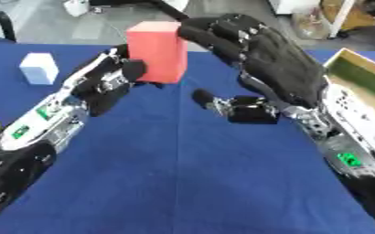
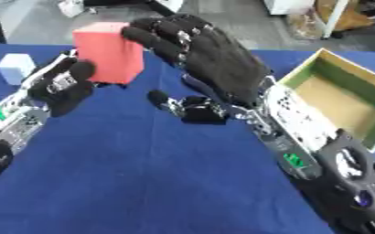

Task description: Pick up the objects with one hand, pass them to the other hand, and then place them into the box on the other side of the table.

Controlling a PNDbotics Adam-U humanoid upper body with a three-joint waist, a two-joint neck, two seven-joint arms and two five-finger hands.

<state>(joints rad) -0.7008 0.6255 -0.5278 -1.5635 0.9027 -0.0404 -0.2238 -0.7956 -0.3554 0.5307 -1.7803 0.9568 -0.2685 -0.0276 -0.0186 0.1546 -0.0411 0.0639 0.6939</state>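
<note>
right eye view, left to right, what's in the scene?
White block → left hand → red block, held up between both hands → right hand → open box at the right edge.

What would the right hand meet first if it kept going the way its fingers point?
The red block, held up by the left hand. The right hand's fingers already reach its upper edge, though whether they touch is unclear.

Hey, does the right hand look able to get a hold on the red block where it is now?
Probably yes. The right hand is open, its fingers already reaching the red block's far side, and nothing sits between them. The left hand holds the block from the other side, leaving that face free.
</note>
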